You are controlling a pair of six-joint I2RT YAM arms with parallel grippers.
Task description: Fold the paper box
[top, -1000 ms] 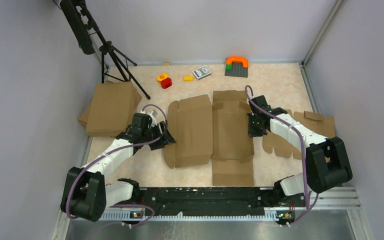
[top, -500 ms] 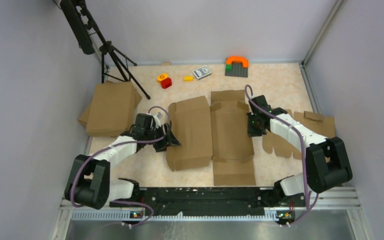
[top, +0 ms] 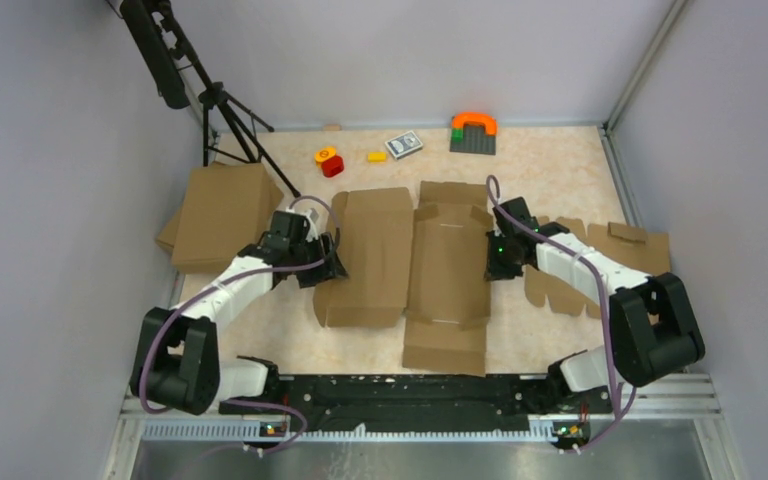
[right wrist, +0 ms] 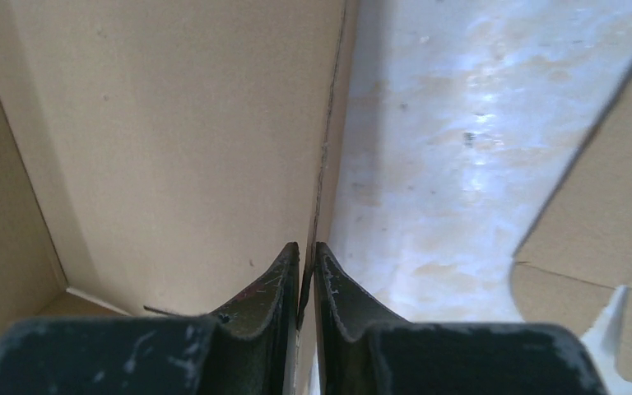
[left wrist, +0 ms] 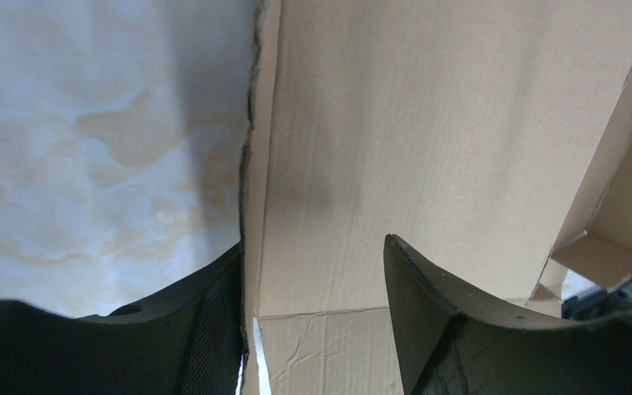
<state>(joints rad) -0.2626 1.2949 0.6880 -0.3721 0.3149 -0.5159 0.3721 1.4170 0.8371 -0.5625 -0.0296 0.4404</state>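
The paper box (top: 440, 262) is a wide brown die-cut sheet lying in the middle of the table, with its side panels partly raised. My left gripper (top: 325, 268) is at its left panel. In the left wrist view that gripper (left wrist: 313, 247) is open, one finger at the panel's edge and the other over the cardboard face (left wrist: 428, 123). My right gripper (top: 501, 262) is at the sheet's right side. In the right wrist view it (right wrist: 306, 245) is shut on the thin upright cardboard edge (right wrist: 173, 123).
Another brown box (top: 222, 215) lies at the left by a tripod (top: 228, 112). A notched cardboard blank (top: 610, 262) lies at the right. Small toys (top: 329, 160), a card deck (top: 403, 145) and a grey plate with an orange arch (top: 473, 132) sit at the back.
The whole sheet has shifted left and turned slightly, its near end swinging left. Both grippers moved with it.
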